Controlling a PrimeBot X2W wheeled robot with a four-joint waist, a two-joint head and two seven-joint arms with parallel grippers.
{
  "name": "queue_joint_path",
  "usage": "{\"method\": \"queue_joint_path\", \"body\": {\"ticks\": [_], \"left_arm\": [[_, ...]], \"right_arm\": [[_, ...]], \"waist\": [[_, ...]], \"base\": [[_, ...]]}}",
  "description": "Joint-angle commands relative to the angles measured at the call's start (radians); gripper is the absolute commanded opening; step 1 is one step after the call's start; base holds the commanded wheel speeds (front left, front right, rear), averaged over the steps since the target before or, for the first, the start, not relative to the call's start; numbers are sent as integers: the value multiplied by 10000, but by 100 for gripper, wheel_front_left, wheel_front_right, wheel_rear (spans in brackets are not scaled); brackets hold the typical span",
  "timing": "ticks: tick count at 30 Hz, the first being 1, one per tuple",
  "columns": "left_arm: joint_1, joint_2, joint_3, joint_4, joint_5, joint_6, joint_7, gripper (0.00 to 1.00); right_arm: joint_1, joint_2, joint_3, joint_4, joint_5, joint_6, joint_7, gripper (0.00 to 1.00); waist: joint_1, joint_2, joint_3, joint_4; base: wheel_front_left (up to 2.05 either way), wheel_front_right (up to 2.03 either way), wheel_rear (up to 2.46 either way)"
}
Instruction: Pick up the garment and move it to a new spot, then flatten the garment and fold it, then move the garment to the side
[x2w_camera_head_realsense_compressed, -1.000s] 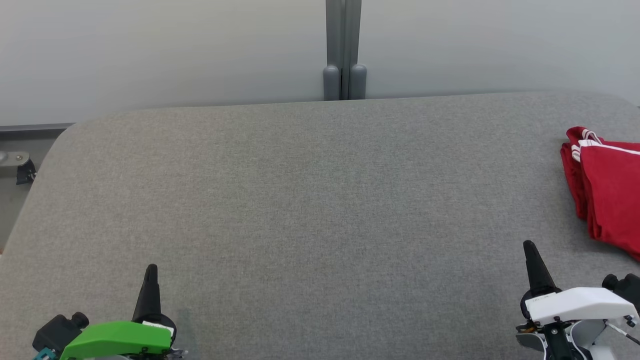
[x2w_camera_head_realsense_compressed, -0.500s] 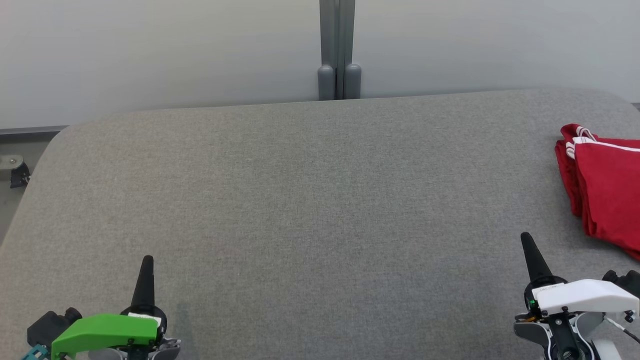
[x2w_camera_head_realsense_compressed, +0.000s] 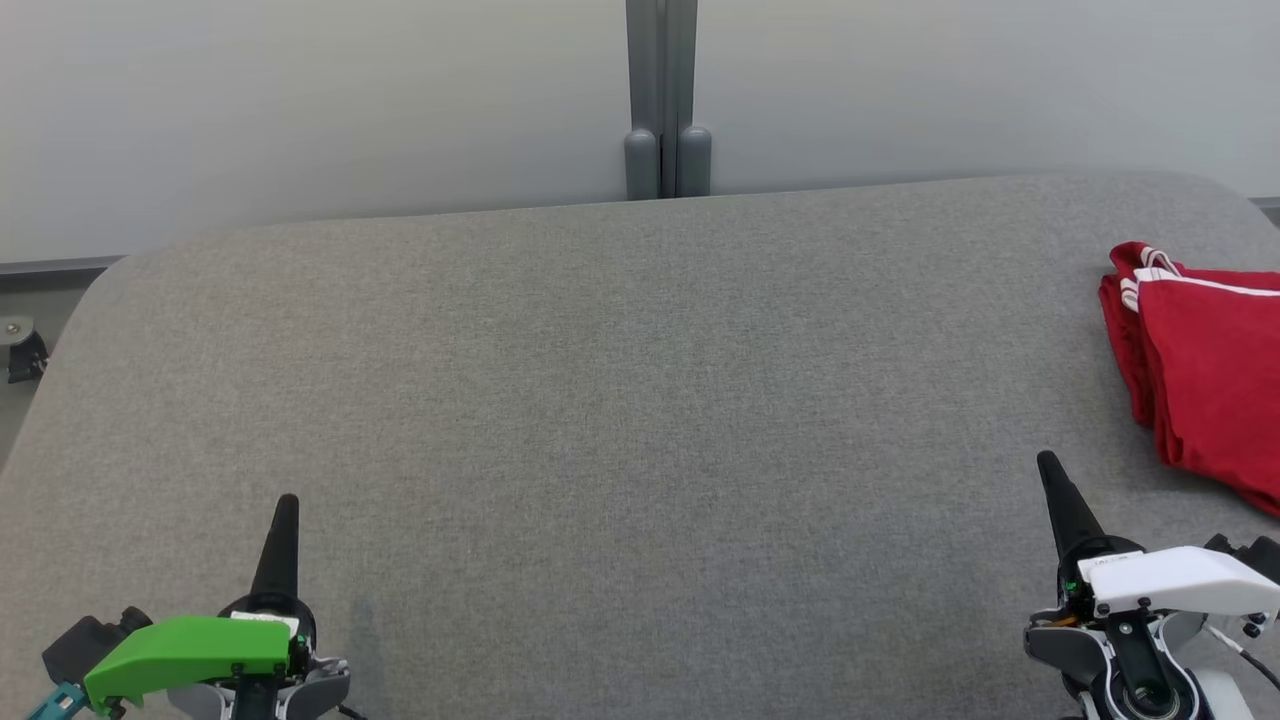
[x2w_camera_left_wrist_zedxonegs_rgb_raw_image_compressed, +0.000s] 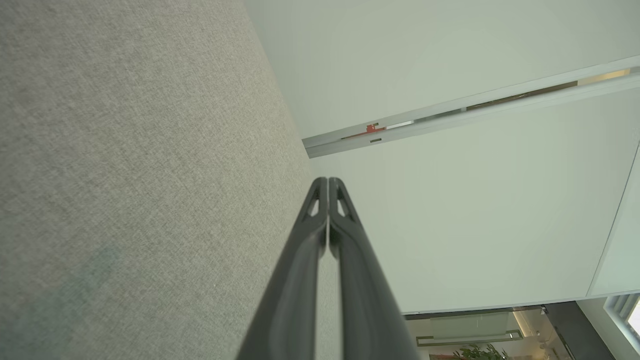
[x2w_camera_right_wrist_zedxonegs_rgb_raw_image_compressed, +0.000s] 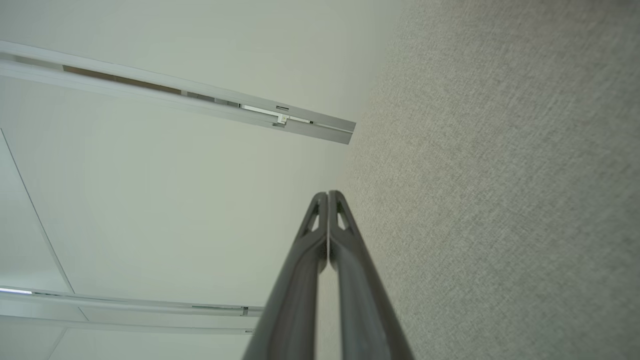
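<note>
The garment (x2w_camera_head_realsense_compressed: 1205, 365) is red with white trim and lies folded at the right edge of the grey table (x2w_camera_head_realsense_compressed: 620, 380), partly cut off by the head view's border. My right gripper (x2w_camera_head_realsense_compressed: 1046, 462) stands shut at the lower right, a short way in front and left of the garment, touching nothing. At the lower left my left gripper (x2w_camera_head_realsense_compressed: 287, 502) is shut too, far from the garment. Each wrist view looks along its own closed fingers: left gripper (x2w_camera_left_wrist_zedxonegs_rgb_raw_image_compressed: 328, 181), right gripper (x2w_camera_right_wrist_zedxonegs_rgb_raw_image_compressed: 328, 194), with nothing between them.
A pale wall with a grey post (x2w_camera_head_realsense_compressed: 660, 100) runs behind the table's far edge. The table's rounded left corner (x2w_camera_head_realsense_compressed: 95, 290) drops to the floor, where a small dark fitting (x2w_camera_head_realsense_compressed: 22, 352) sits. Grey cloth surface spreads between the two grippers.
The whole head view has shifted slightly, so the camera has moved. Both grippers stay shut, and the garment lies as before.
</note>
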Motion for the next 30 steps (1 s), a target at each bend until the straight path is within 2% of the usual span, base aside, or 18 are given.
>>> {"method": "queue_joint_path", "body": {"ticks": [1, 30], "left_arm": [[-249, 53, 86, -14, -251, -66, 60, 0], [-604, 12, 468, 64, -2261, -272, 666, 0]], "right_arm": [[-173, -53, -25, -27, 277, 3, 65, 0], [-494, -56, -58, 36, 2694, 1, 637, 0]], "waist": [[0, 0, 2, -14], [0, 0, 40, -282]], "base": [[0, 0, 0], [0, 0, 0]]}}
